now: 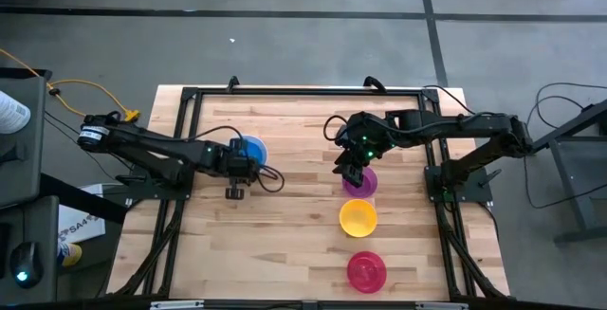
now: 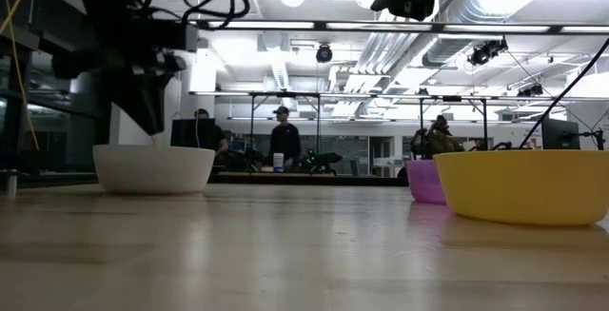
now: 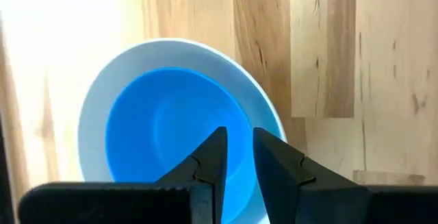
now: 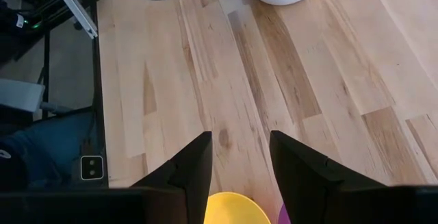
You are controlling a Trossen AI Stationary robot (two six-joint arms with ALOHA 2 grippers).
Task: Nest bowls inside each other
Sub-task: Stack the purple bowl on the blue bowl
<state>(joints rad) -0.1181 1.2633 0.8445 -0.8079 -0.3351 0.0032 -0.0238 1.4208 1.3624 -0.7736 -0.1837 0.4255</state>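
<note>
Bowls: five on the table (image 1: 285, 225), two already nested. Left of centre in the high view, blue bowl (image 1: 253, 149) sits inside white bowl (image 3: 270, 114), white rim showing all round it in the left wrist view. Left gripper (image 1: 245, 161) hangs directly over this pair; its fingers (image 3: 212, 162) stand slightly apart with a narrow gap, holding nothing, tips over the blue bowl's near rim. In the low view the white bowl (image 2: 154, 168) stands at left, with the left arm coming down on it from above.

Right of centre, a column of three separate bowls runs down the frame: purple bowl (image 1: 364, 183), yellow bowl (image 1: 358, 217), red-pink bowl (image 1: 366, 270). Purple and yellow are near each other; red-pink lies apart at the lower edge. Right gripper (image 1: 353, 171) hovers over the purple bowl's upper-left rim, fingers (image 4: 195, 166) partly open and empty, above bare wood with the yellow bowl's rim between them.
</note>
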